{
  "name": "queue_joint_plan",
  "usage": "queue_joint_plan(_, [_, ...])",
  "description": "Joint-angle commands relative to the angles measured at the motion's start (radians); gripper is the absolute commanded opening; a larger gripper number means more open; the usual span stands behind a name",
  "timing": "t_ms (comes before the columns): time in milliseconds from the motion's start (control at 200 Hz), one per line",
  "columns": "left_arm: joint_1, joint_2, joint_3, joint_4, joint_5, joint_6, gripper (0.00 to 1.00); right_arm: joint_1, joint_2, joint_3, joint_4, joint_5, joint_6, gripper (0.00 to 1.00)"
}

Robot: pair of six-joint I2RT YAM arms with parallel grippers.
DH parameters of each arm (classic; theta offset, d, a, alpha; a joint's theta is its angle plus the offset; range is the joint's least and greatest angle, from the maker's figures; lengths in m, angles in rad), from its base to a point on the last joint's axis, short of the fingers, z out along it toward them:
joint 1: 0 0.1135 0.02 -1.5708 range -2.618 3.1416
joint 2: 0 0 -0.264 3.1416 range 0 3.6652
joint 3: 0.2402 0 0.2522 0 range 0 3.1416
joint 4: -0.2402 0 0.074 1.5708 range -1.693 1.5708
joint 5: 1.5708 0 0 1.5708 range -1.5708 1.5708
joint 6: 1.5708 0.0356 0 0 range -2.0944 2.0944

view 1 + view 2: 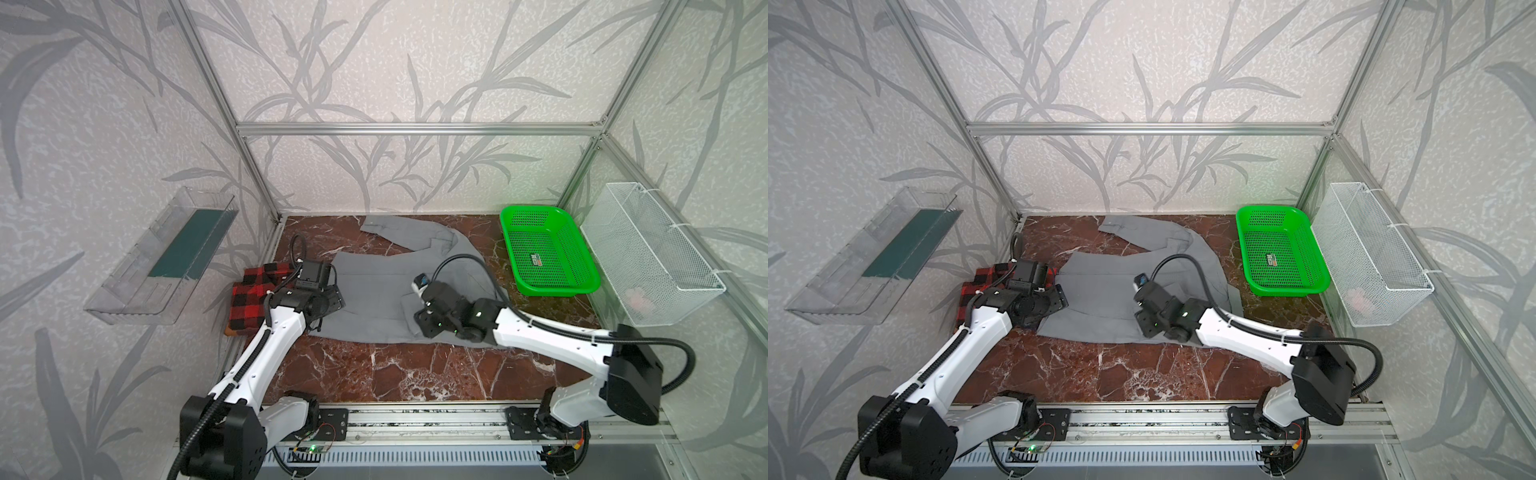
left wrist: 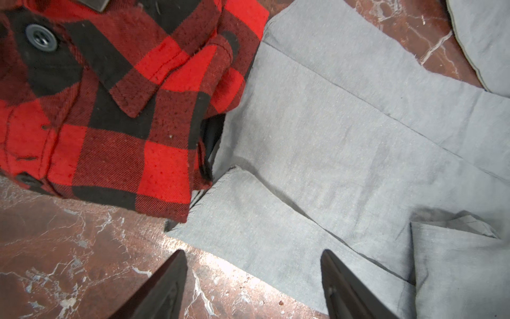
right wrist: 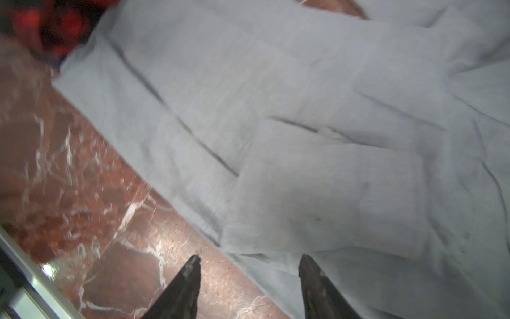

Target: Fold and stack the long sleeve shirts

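Note:
The grey long sleeve shirt (image 1: 374,291) (image 1: 1100,299) lies spread on the marble table, one sleeve reaching toward the back wall and the other folded over its body. To its left sits the folded red-and-black plaid shirt (image 1: 249,297) (image 2: 96,110). My left gripper (image 2: 252,252) hangs open over the grey shirt's near left hem, one finger above bare marble and the other above cloth. Over the shirt's near edge further right, my right gripper (image 3: 250,258) is open with nothing between its fingers; the folded sleeve's cuff (image 3: 331,179) lies just ahead of it.
A green plastic basket (image 1: 548,253) stands at the back right of the table. A white wire basket (image 1: 648,253) hangs on the right wall and a clear bin (image 1: 162,257) on the left wall. A metal rail (image 1: 415,419) runs along the front edge.

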Motion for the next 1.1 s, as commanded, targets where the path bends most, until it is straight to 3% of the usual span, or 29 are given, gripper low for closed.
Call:
queue_joint_plan(0, [0.004,-0.025,-0.015,0.007,-0.013,0.018,0.77,-0.189,-0.044,-0.055,0.03,-0.159,0.076,0.58])
queue_joint_plan(200, [0.003,-0.039,-0.02,0.007,-0.011,0.021,0.86,-0.346,0.037,-0.082,0.102,-0.225,0.036,0.57])
queue_joint_plan(330, [0.004,-0.051,-0.024,0.008,-0.019,0.023,0.89,-0.399,0.13,-0.082,0.148,-0.316,0.017,0.56])
queue_joint_plan(470, [0.003,-0.052,-0.024,0.008,-0.027,0.023,0.89,-0.41,0.202,-0.086,0.216,-0.392,0.023,0.48])
queue_joint_plan(545, [0.003,-0.052,-0.022,0.008,-0.029,0.023,0.89,-0.409,0.222,-0.088,0.23,-0.386,0.022,0.41])
queue_joint_plan(605, [0.003,-0.052,-0.021,0.008,-0.031,0.023,0.89,-0.407,0.224,-0.083,0.223,-0.378,0.014,0.25])
queue_joint_plan(675, [0.003,-0.054,-0.022,0.009,-0.033,0.021,0.89,-0.405,0.207,-0.083,0.226,-0.382,0.022,0.15])
queue_joint_plan(855, [0.005,-0.065,-0.02,0.003,-0.058,0.009,0.89,-0.296,0.129,-0.035,0.204,-0.329,0.043,0.0])
queue_joint_plan(1095, [0.006,-0.098,-0.021,0.003,-0.077,0.004,0.91,-0.06,0.219,0.134,0.222,-0.231,0.139,0.0])
